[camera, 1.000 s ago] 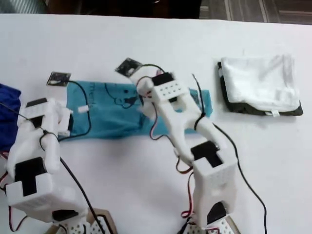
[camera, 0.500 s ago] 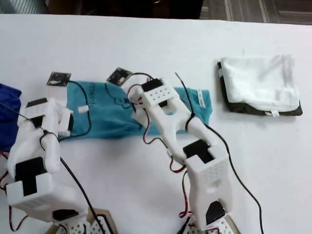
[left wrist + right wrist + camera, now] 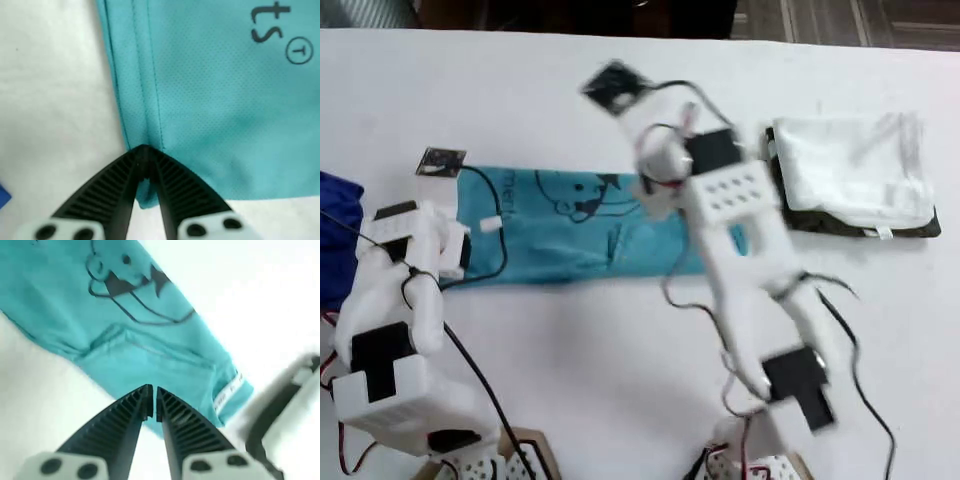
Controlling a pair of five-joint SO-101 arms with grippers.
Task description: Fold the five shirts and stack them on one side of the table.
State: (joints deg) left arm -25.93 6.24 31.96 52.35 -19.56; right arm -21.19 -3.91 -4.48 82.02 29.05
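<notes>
shirt (image 3: 570,232) hem pinched by left gripper (image 3: 145,152); right gripper (image 3: 151,401) closed above.

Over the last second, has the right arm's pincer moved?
Yes. The right pincer swung away from the middle of the teal shirt and toward the folded stack, which stayed put.

Bare table (image 3: 610,350) lies open in front of the teal shirt (image 3: 560,230) and behind it. The right arm (image 3: 745,250) crosses the shirt's end beside the folded stack (image 3: 855,175). The left arm (image 3: 390,300) and a blue shirt (image 3: 335,235) crowd the opposite edge.
</notes>
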